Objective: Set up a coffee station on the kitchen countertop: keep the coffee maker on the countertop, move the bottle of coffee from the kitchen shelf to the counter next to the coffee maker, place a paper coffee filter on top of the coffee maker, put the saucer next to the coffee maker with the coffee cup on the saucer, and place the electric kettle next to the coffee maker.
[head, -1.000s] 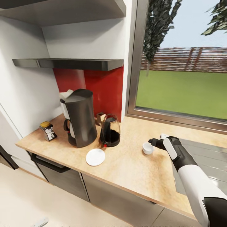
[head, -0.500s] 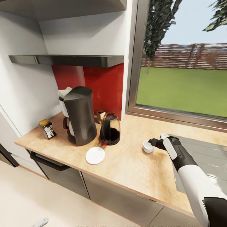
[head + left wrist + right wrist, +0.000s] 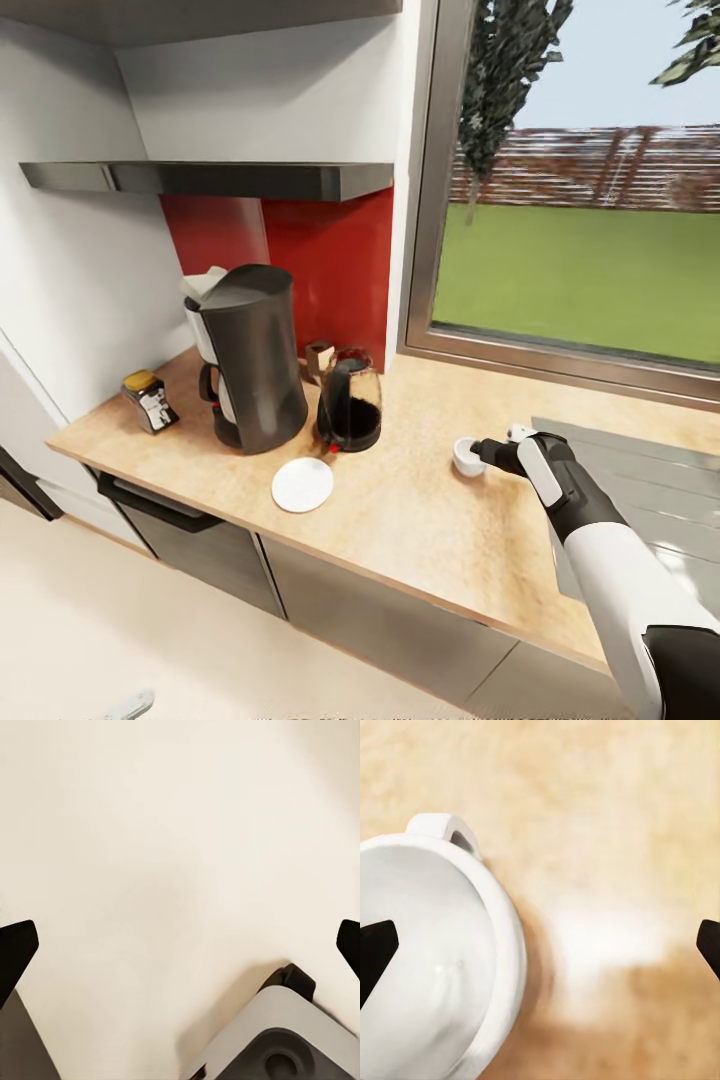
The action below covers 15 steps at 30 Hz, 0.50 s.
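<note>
On the kitchen countertop (image 3: 420, 520) the count is as follows:

- One coffee maker (image 3: 248, 358).
- One paper coffee filter (image 3: 203, 283), resting on the coffee maker's top.
- One electric kettle (image 3: 350, 403).
- One bottle of coffee (image 3: 149, 400).
- One saucer (image 3: 302, 484).
- One coffee cup (image 3: 467, 456), with one handle (image 3: 444, 829).
- One small brown object (image 3: 319, 358) behind the kettle; its kind cannot be told.

On the wall: two shelves, namely one dark shelf (image 3: 210, 179) and one lighter shelf (image 3: 200, 15) higher up. One window (image 3: 580, 190).

Below the worktop: one black bar handle (image 3: 160, 507).

One robot arm (image 3: 600, 560) is over the counter.
</note>
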{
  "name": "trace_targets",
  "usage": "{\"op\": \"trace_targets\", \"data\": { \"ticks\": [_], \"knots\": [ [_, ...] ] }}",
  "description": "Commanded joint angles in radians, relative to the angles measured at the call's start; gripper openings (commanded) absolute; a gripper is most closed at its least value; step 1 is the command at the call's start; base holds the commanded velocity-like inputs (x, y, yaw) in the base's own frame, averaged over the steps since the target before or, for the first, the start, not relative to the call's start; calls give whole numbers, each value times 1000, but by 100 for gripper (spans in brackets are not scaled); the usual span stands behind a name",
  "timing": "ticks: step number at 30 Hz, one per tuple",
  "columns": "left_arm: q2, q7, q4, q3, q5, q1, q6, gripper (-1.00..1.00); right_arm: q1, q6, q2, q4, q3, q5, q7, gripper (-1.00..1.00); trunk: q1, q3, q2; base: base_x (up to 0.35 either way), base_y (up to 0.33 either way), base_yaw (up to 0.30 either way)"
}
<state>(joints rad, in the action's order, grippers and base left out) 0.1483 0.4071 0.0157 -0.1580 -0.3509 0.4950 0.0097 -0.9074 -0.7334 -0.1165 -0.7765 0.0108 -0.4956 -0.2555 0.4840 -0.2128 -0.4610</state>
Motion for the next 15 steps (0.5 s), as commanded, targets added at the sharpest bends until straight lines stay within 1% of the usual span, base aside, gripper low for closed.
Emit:
{"op": "trace_targets", "data": {
  "ticks": [1, 8, 15],
  "knots": [
    [0, 3, 1, -8, 3, 0, 1, 100, -1, -3, 0, -1, 0, -11, -8, 100, 0, -3, -2, 0, 0, 0],
    [0, 3, 1, -8, 3, 0, 1, 100, -1, -3, 0, -1, 0, -11, -7, 100, 0, -8, -2, 0, 0, 0],
    [0, 3, 1, -8, 3, 0, 1, 100, 0, -3, 0, 54, 0, -11, -5, 100, 0, -8, -2, 0, 0, 0]
  ]
}}
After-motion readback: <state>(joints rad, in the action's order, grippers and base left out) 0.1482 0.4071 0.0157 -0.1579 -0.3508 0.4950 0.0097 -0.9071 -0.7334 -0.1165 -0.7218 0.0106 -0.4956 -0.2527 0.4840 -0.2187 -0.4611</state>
